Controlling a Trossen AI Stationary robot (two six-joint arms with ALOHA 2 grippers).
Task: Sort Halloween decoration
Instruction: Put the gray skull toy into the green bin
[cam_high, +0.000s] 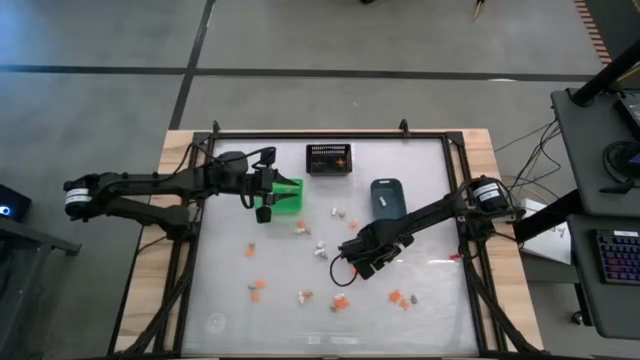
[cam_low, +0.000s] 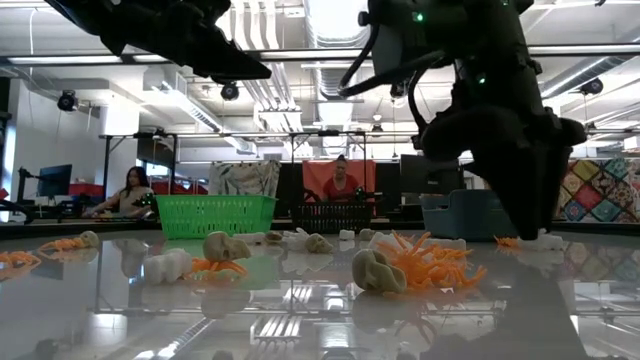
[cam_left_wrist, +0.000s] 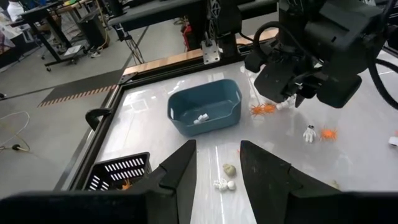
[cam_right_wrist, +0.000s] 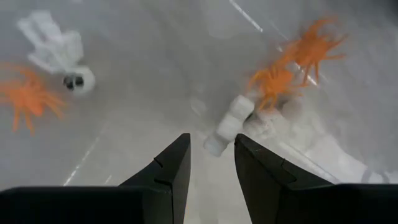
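Right pincer (cam_right_wrist: 210, 163): part-open, empty, hovering by the white bone (cam_right_wrist: 227, 126).
Your move: drop straight, straddle it (dodge the orange spider (cam_right_wrist: 273, 81)).
Left pincer (cam_left_wrist: 217, 163): part-open, empty, over the green bin (cam_high: 287, 197).

Glossy white bench (cam_high: 230, 300) on a wooden base, dark rail around its edge. Three bins along the far side: green basket (cam_high: 287, 197), black mesh bin (cam_high: 329, 158), blue-grey bin (cam_high: 387, 195) nearer the middle. Keyboard (cam_high: 618, 257) on a side desk. Two seated people (cam_low: 341, 182) in the room beyond.
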